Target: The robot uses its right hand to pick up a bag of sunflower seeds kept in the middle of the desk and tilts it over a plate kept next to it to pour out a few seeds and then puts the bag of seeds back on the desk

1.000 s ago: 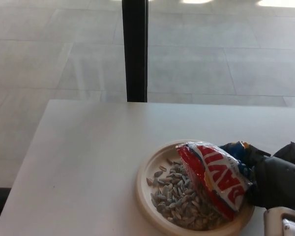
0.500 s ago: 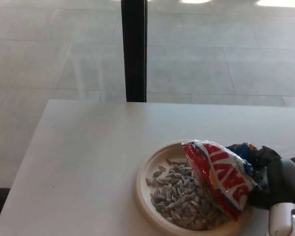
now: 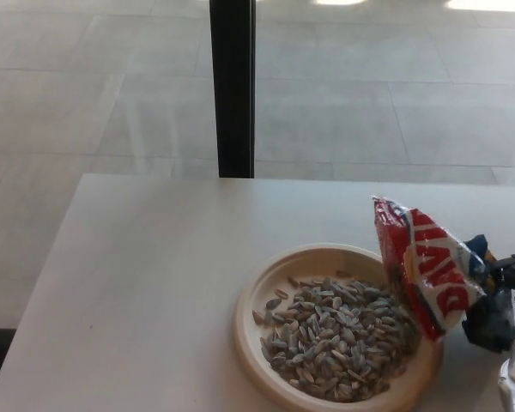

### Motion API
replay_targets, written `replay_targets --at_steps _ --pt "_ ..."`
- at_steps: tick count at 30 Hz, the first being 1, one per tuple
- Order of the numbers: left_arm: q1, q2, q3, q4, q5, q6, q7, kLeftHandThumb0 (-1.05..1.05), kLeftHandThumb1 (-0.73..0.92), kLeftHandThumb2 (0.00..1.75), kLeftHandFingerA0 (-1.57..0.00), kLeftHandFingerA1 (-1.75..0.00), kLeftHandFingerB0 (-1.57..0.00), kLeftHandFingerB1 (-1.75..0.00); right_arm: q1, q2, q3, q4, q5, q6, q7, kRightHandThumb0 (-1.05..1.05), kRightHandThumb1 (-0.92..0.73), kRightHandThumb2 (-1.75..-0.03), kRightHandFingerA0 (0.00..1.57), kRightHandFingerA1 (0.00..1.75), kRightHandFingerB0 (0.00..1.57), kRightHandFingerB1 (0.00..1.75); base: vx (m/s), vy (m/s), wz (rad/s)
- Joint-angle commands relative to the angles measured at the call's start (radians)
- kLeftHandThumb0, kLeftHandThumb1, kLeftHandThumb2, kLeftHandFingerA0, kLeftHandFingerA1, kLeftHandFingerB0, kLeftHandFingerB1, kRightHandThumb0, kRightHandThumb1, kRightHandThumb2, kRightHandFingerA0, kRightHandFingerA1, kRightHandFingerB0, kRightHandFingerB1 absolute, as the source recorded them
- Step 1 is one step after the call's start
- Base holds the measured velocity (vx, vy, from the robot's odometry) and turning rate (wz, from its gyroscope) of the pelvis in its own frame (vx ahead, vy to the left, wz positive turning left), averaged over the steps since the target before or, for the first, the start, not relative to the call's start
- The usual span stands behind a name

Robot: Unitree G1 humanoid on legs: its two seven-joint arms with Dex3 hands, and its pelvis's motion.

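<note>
Your right hand [image 3: 498,309] sits at the right edge of the view, its black fingers [image 3: 485,322] pinching the bag [image 3: 425,266] from behind. You have the red and white bag lifted off the surface [image 3: 137,283], nearly upright and tilted a little, over the plate's [image 3: 253,322] right rim. The plate sits on the white surface, with a heap of seeds [image 3: 339,335] spread across its middle and right side. Your left hand is out of view. A dark post [image 3: 233,86] stands beyond the surface's far edge.
</note>
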Motion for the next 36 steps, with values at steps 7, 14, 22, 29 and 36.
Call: replay_targets --at_steps 7,14,22,29,36 --pt "0.019 0.013 -0.008 -0.001 -0.005 0.008 -0.011 -0.76 0.73 0.62 -0.53 -0.56 -0.53 -0.44 -0.010 -0.053 -0.022 -0.055 0.135 0.149 0.110 -0.24 -0.56 -1.01 0.97 1.75 0.82 1.46 0.00 0.000 0.00" --pt "0.014 0.013 -0.008 0.001 -0.004 0.018 -0.003 -0.73 0.73 0.62 -0.53 -0.57 -0.55 -0.45 0.067 -0.212 0.193 -0.048 0.063 0.087 0.212 -0.22 -0.54 -0.88 0.97 1.40 0.92 0.68 0.00 0.000 0.00" --pt "0.016 0.016 -0.010 0.002 -0.001 0.013 0.006 -0.75 0.72 0.62 -0.55 -0.56 -0.56 -0.45 0.145 -0.334 0.365 -0.088 0.066 0.027 0.325 -0.31 -0.65 -0.59 0.36 0.82 0.37 0.34 0.00 0.000 0.00" --pt "0.021 0.011 -0.016 0.001 0.004 0.001 0.021 -0.76 0.73 0.62 -0.57 -0.60 -0.58 -0.46 0.110 -0.448 0.502 -0.085 -0.010 0.176 0.428 -0.51 -0.48 -0.66 0.00 0.00 0.05 0.14 0.00 0.000 0.00" --pt "0.020 0.011 -0.022 0.005 0.009 0.002 0.024 -0.76 0.72 0.62 -0.57 -0.56 -0.59 -0.46 0.087 -0.524 0.548 -0.123 -0.003 0.238 0.510 -0.65 -0.37 -0.59 0.00 0.00 0.00 0.00 0.00 0.000 0.00"
